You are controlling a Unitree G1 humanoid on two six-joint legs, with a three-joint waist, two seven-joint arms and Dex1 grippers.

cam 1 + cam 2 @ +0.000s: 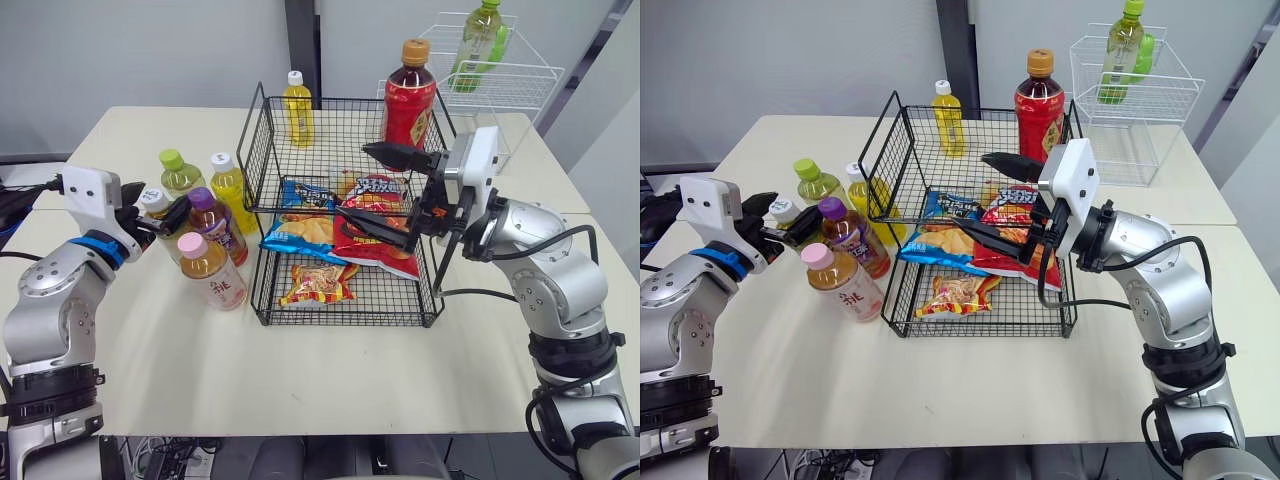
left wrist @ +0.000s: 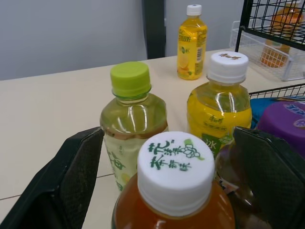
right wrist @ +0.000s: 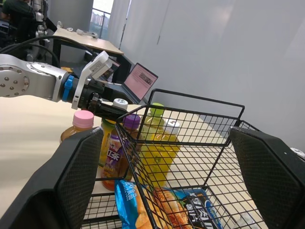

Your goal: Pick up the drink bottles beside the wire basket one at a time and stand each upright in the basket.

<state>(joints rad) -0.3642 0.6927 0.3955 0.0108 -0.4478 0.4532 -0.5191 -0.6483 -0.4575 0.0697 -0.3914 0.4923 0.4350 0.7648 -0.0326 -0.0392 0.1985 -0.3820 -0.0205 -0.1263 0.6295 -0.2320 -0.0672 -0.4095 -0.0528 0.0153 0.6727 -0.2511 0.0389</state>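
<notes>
Left wrist view sets us just above the white-capped bottle of amber tea. The left gripper has its two black fingers spread, one on each side of the cap, and we cannot tell whether either pad touches the plastic. From the head we see that arm bent at the elbow and reaching in from the table's left edge, wrist roughly level.

The right arm is also bent, with its forearm coming in from the right. The right gripper hangs over the wire basket with its fingers wide apart, one above the other, pinching nothing.

The basket is black, open-meshed and two-tiered, and it stands mid-table. Glossy crinkled snack packets in blue, red and orange lie in it.

Just beside its left side the bottles stand upright in a tight cluster:
- a green-capped bottle of pale tea, towards the far edge
- a yellow bottle with a white cap
- a purple-capped bottle
- a pink-capped bottle, nearest the front edge

All are clear plastic with rounded shoulders.

A red bottle with an orange cap stands at the basket's far right corner, and we cannot tell whether it is inside or behind. A small yellow bottle stands behind the basket. Near the table's far right corner, a white wire crate holds a green bottle.
</notes>
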